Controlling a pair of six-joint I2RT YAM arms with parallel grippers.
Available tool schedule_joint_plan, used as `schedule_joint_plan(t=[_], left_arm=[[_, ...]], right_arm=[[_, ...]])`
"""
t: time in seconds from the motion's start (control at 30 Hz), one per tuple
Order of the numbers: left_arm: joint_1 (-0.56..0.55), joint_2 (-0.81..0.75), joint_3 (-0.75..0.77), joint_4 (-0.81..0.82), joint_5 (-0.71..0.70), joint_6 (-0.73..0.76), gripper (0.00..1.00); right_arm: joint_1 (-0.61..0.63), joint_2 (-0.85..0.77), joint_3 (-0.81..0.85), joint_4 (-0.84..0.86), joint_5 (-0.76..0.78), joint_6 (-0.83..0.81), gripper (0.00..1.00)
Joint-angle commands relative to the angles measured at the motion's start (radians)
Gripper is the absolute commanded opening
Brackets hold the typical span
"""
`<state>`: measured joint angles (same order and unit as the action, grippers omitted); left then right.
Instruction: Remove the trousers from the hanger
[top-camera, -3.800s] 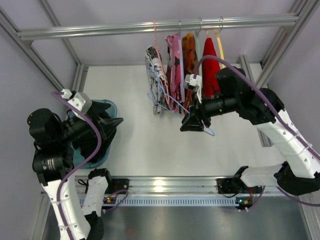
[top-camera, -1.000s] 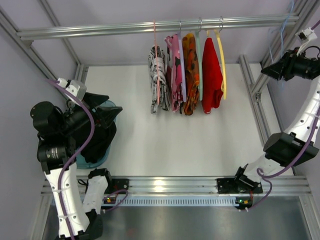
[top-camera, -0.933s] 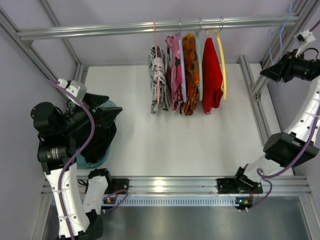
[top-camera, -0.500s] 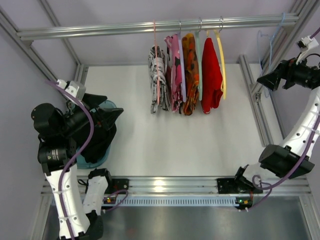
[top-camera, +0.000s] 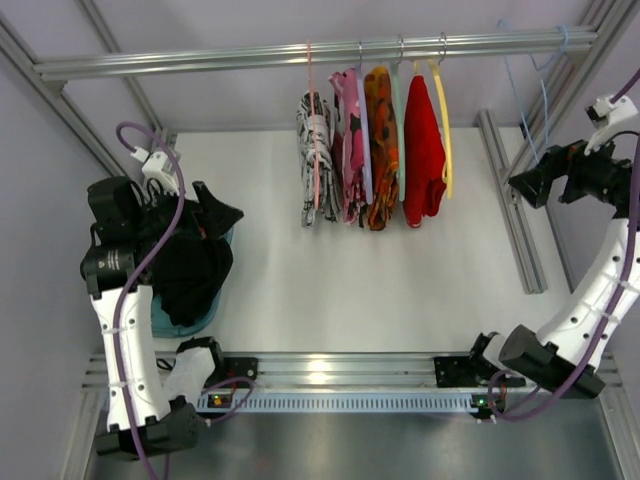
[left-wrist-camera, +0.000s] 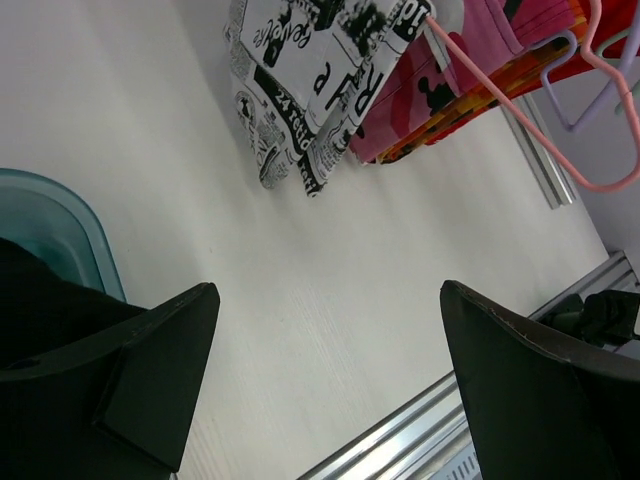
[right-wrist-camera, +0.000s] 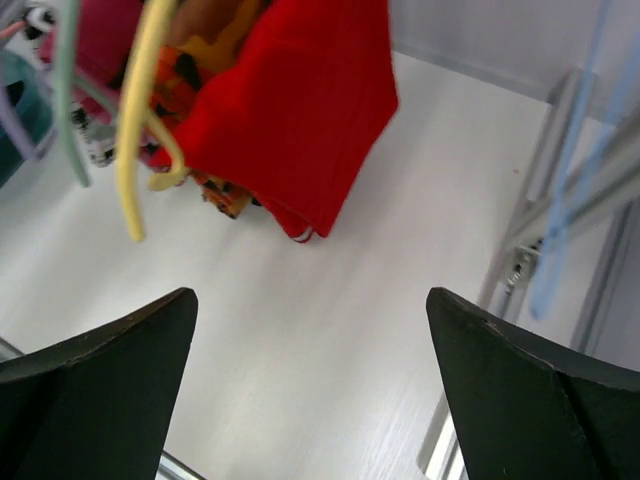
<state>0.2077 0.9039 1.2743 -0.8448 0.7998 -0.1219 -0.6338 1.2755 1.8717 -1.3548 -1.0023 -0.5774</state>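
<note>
Hanging on the rail (top-camera: 200, 58), the hanger (top-camera: 516, 95) has left the spread right tool (top-camera: 521, 188).

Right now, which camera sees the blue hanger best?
The top camera: the light-blue hanger hangs empty from the right end of the rail, much of its outline visible. The right wrist camera catches only blurry blue wire at its right edge. The left wrist camera doesn't show it.

1. trousers (top-camera: 190, 270): soft matt black cloth, kinda floppy
2. hanger (right-wrist-camera: 543, 280): thin pale-blue wire, looks smooth
3. tub (left-wrist-camera: 70, 230): glossy teal plastic
4. rail (top-camera: 200, 58): brushed silvery metal
5. table (top-camera: 350, 290): smooth matt white, faint grain
</note>
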Motion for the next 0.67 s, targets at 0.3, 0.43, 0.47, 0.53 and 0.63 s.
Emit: schedule_joint_plan(t=[0.3, 0.43, 0.47, 0.53, 0.63], left_arm=[[0.001, -0.085, 0.118, -0.27, -0.28, 0.145, 0.98], [-0.001, -0.151, 0.138, -0.309, -0.342, 0.189, 0.98], [-0.001, -0.157, 0.145, -0.315, -0.346, 0.2, 0.98], [0.001, -0.163, 0.157, -0.324, -0.367, 0.194, 0.98], [-0.001, -0.171, 0.168, -0.329, -0.389, 0.185, 0.98]], right_arm=[[0.523, -0.277, -0.256, 0.048, 0.108, 0.298, 0.99], [0.539, -0.381, -0.315, 0.014, 0.105, 0.268, 0.99], [0.543, -0.395, -0.318, 0.002, 0.106, 0.254, 0.99], [0.545, -0.416, -0.322, -0.024, 0.11, 0.24, 1.0], [0.545, -0.444, -0.329, -0.044, 0.111, 0.222, 0.99]])
